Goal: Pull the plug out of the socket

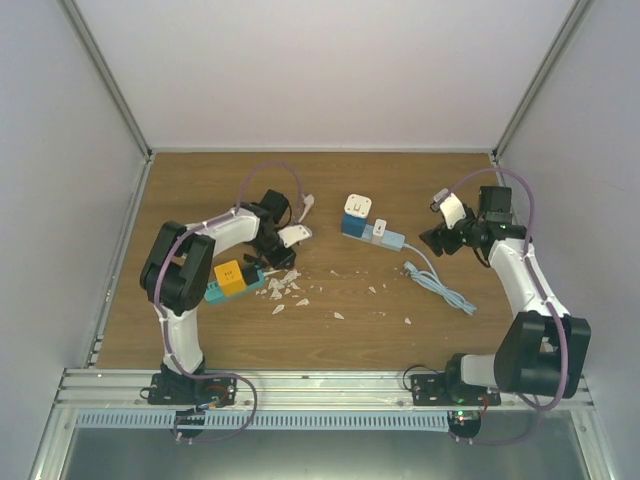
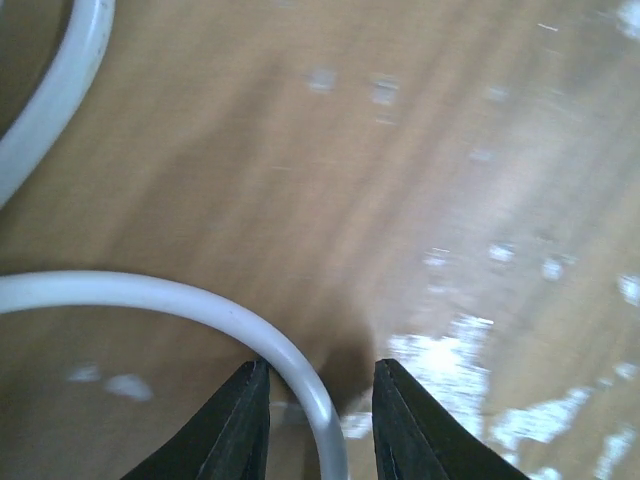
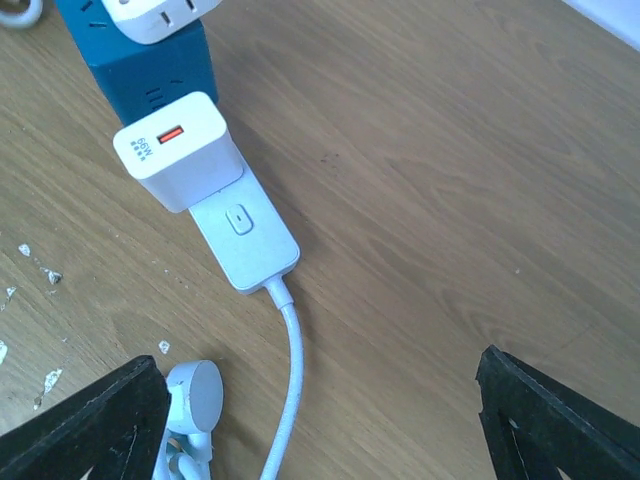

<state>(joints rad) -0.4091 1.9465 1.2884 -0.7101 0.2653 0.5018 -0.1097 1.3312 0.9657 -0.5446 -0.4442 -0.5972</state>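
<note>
Left wrist, all blur: white cable (image 2: 120, 290) runs between the jaws, cut off at the bottom edge. Ahead of the right jaws, blue socket (image 3: 150, 70) and top plug (image 3: 160, 15) cropped.

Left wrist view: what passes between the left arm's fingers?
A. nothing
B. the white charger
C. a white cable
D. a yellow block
C: a white cable curves across the wooden table and runs down between the two dark fingers, which stand apart, not closed on it.
</note>
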